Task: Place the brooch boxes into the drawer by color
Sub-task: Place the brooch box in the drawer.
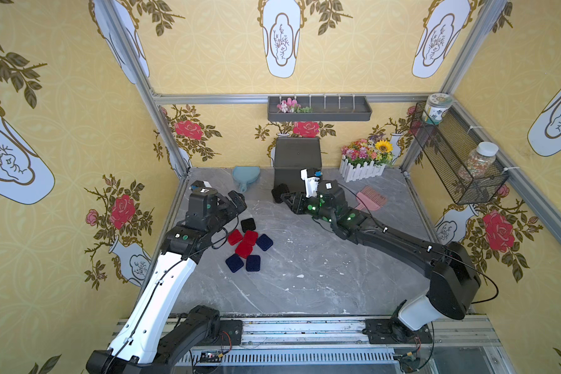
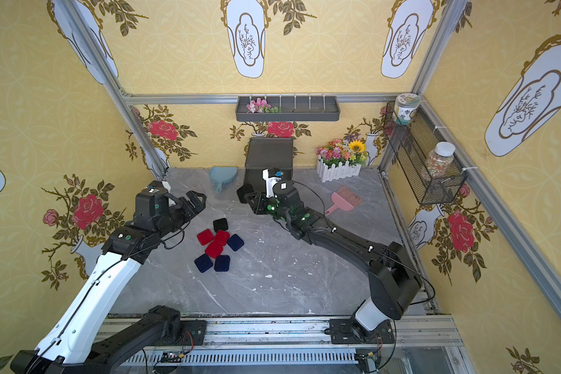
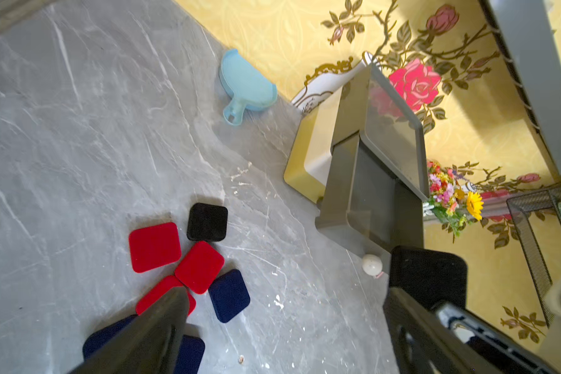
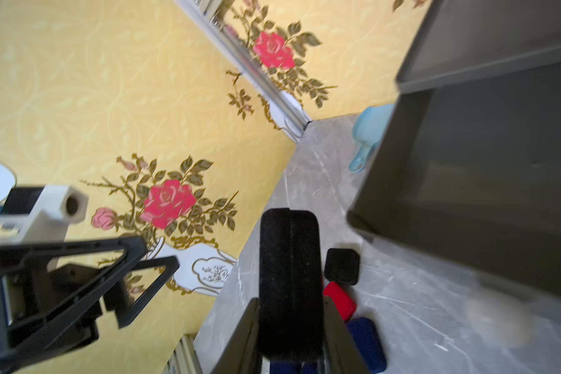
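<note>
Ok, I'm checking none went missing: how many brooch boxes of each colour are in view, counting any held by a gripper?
Black brooch boxes: 2, one loose, one in the right gripper
Red brooch boxes: 3
Navy brooch boxes: 3
Total: 8

The left arm (image 1: 157,288) wears a long glossy white shell between black joint housings; the right arm (image 1: 399,241) is mostly black, with a short white shell by its base. Thin black cables run along both, held by small white clips. Green round marks dot the black joints. The left tool (image 4: 159,251) is two black hollow triangular frames beside a white bracket (image 4: 55,207) with a round hole.
</note>
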